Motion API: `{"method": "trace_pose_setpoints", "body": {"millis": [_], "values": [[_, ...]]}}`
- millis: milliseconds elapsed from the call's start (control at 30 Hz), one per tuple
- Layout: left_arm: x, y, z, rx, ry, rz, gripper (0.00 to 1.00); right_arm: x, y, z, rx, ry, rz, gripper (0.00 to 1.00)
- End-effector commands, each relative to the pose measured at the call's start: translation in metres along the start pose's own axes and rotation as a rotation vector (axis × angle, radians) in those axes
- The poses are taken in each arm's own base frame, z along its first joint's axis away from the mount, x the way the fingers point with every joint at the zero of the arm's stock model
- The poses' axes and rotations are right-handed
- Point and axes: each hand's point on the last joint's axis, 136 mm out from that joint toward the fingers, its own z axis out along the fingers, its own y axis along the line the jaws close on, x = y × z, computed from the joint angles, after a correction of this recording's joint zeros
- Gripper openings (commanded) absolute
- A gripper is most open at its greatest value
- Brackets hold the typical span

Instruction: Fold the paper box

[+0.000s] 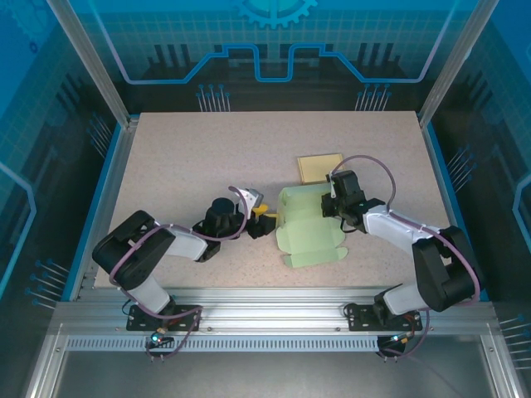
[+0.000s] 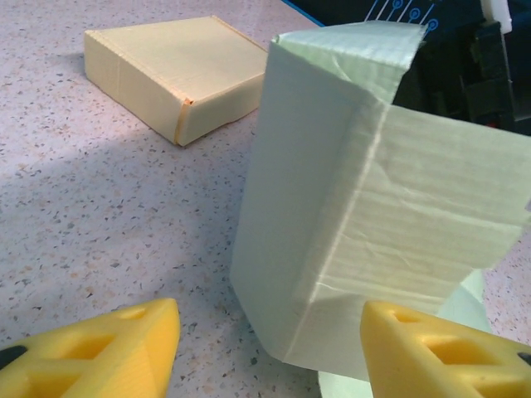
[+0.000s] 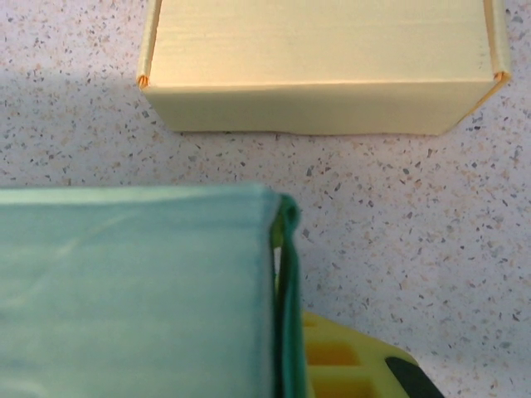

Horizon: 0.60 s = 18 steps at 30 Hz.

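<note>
Bolted along the near edge of the speckled table (image 1: pixel 191 157), the two arms reach inward toward the middle. Just ahead of them the green paper box (image 1: pixel 309 230) lies part-folded near the table's centre, with a flat panel spread toward the arms and its farther walls raised.

The left gripper (image 1: pixel 263 222) sits low at the box's left side with its jaws parted. From the left wrist camera its yellow fingers (image 2: pixel 108 352) stand well apart with nothing clamped between them. An upright corner of the box rises just beyond the gap (creased along its length).

The right gripper (image 1: pixel 333 201) is at the box's right side, closed tight on a raised wall. In the right wrist view one yellow finger (image 3: pixel 340 361) lies against the wall's thin edge, while its partner is hidden behind the green panel.

Farther back, just beyond the green box and apart from it, a yellow box (image 1: pixel 320 168) rests flat on the table, already folded shut.
</note>
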Motion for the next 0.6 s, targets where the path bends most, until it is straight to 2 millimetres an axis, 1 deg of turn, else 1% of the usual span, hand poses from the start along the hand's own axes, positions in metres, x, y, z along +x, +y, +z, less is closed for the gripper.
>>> {"method": "trace_pose_setpoints", "body": {"millis": [0,200,333,467,567], "values": [[-0.015,-0.010,0.001,0.040,-0.028,0.077,0.62,0.001,0.004,0.004,0.002,-0.021,-0.026,0.00],[-0.016,-0.003,0.012,-0.005,-0.016,0.123,0.63,0.005,0.004,0.008,0.024,-0.028,-0.047,0.00],[-0.019,0.003,0.019,-0.029,-0.021,0.136,0.61,0.008,0.004,0.010,0.062,-0.031,-0.069,0.00],[-0.015,0.001,0.026,-0.025,-0.006,0.159,0.60,0.010,0.005,0.013,0.085,-0.027,-0.085,0.00],[-0.008,-0.003,0.030,-0.022,0.021,0.189,0.61,0.010,0.005,0.014,0.094,-0.022,-0.094,0.00]]}}
